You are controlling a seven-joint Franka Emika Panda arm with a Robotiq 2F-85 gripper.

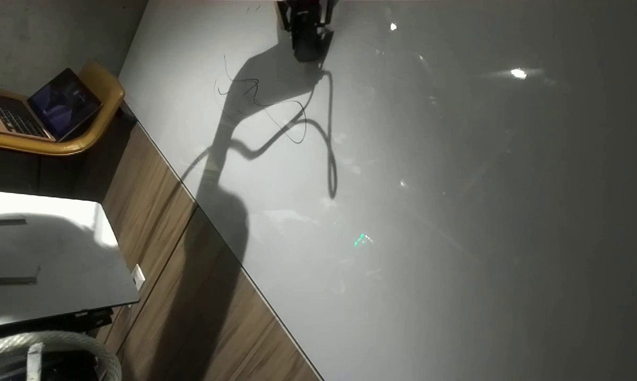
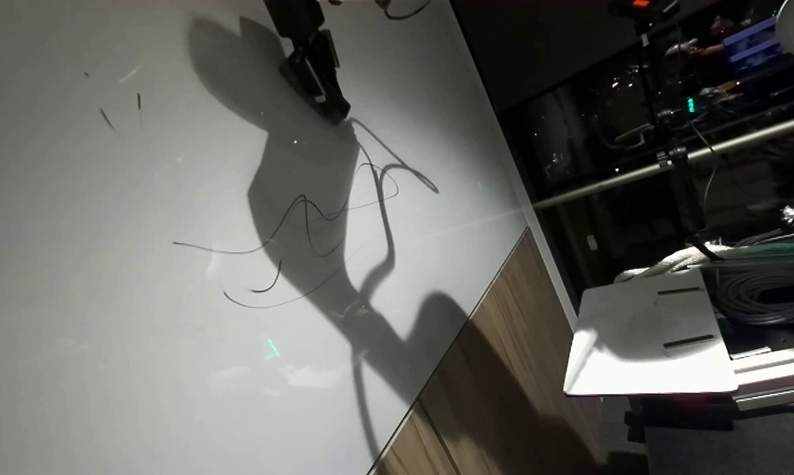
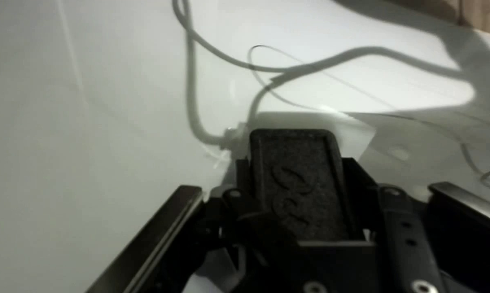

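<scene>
A dark, felt-like block [image 3: 298, 183] with embossed marks on its face fills the space between the fingers of my gripper [image 3: 297, 175] in the wrist view. The pads press on its two long sides. Both exterior views show the gripper [image 1: 305, 29] at the top edge, the block [image 2: 331, 105] pointing down along a white glossy surface [image 2: 140, 396]. Whether the block touches that surface I cannot tell. Thin dark curved lines [image 2: 239, 252] are drawn on the white surface close by, partly under the arm's shadow. Two short marks [image 2: 139, 101] lie apart from them.
Wood panelling [image 1: 276, 323] borders the white surface. In an exterior view a laptop [image 1: 67, 103] rests on a yellow chair [image 1: 112, 92]. A pale plate [image 2: 654, 369] and coiled cables [image 2: 760, 297] stand beyond the panelling. Shadows of the arm and its cable cross the surface.
</scene>
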